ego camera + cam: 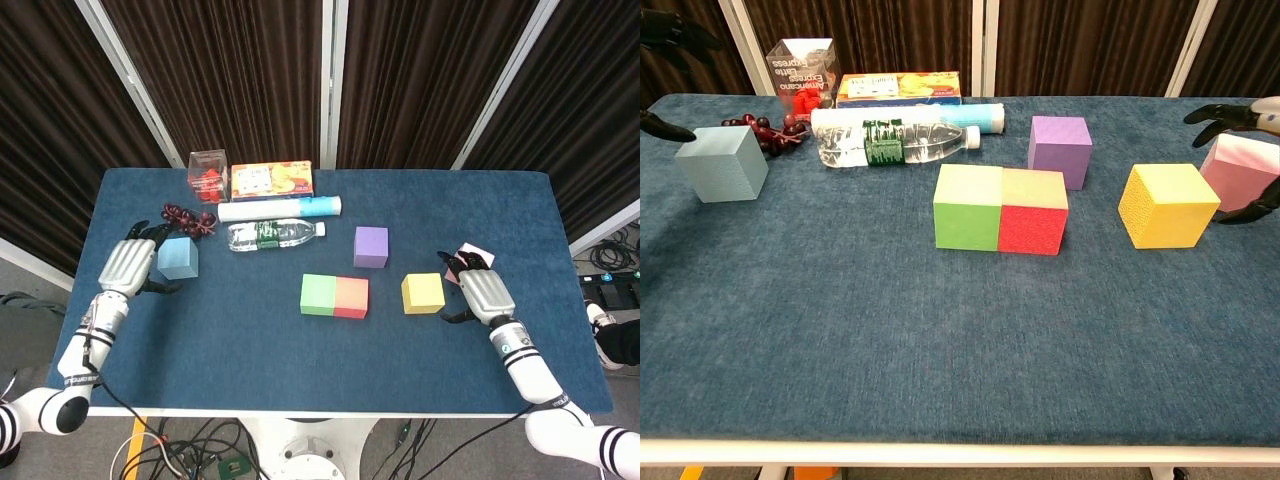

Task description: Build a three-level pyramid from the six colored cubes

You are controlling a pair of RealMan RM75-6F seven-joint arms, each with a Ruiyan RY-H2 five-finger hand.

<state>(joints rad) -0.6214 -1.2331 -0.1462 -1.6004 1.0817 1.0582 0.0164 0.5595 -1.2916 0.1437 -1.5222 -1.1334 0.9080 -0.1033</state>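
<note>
**A:** How far along? I only see the green cube and red cube touching, so 2 of 3 base blocks, nothing stacked.

**B:** Yep, early. Left hand sits beside the light blue cube, fingers spread, not gripping. Purple cube and yellow cube are loose. Right hand covers the pink cube, fingers apart around it; can't tell if it's gripped.

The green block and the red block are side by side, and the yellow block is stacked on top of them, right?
Not quite. The green block and red block do sit side by side, touching, but the yellow block is not on top. It stands on the table to their right, apart from them. The chest view shows it clearly.
</note>
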